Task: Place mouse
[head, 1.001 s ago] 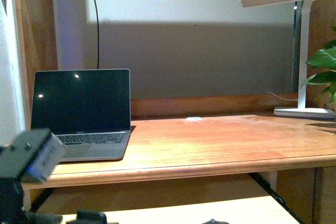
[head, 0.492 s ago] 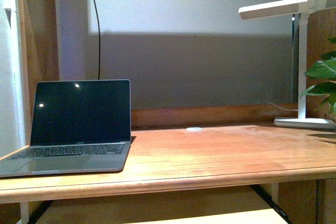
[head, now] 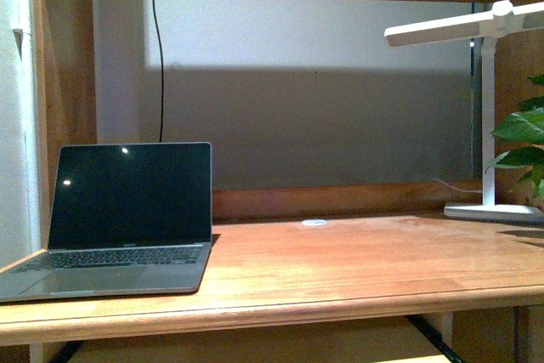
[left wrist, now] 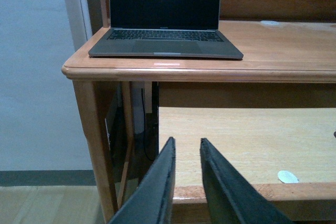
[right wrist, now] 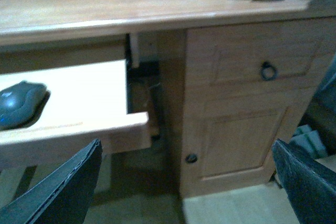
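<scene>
The mouse, dark grey and domed, lies on the pull-out shelf under the desk, seen only in the right wrist view. My right gripper is open and empty, held low in front of the shelf's edge and the desk cabinet, apart from the mouse. My left gripper is partly open and empty, in front of the shelf's front edge below the laptop. Neither gripper shows in the front view.
An open laptop stands on the desk top at the left. A white desk lamp and a plant are at the right. A small white disc lies near the back. A cabinet with a drawer knob stands right of the shelf.
The front view has risen: the blurred left arm at the lower left a second ago has left the picture, and the pull-out shelf has dropped out of view.
</scene>
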`<action>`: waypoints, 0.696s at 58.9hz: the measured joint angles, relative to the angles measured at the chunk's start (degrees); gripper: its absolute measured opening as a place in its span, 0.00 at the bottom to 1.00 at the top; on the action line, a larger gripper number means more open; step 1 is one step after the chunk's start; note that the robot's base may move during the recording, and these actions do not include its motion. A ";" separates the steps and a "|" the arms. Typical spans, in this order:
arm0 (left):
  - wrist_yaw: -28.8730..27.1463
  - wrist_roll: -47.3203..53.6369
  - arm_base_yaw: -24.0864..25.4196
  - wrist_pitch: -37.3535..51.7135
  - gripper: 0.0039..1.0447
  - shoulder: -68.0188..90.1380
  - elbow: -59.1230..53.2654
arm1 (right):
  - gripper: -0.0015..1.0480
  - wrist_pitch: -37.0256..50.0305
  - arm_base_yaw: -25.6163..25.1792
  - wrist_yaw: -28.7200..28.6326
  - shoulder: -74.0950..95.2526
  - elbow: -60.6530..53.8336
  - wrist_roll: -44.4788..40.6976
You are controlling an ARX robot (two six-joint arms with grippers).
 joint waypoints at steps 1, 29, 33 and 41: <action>0.00 0.00 0.04 -0.85 0.02 -0.61 0.00 | 0.93 1.44 1.40 0.11 2.56 0.85 0.26; 11.45 0.22 11.61 -7.58 0.02 -11.34 -3.85 | 0.93 19.61 23.47 10.25 51.25 25.35 2.71; 11.47 0.22 11.61 -7.58 0.02 -11.39 -3.85 | 0.93 20.04 25.42 11.61 55.12 28.22 2.49; 11.47 0.22 11.61 -7.58 0.02 -11.39 -3.85 | 0.93 21.03 28.33 14.45 62.71 32.81 1.16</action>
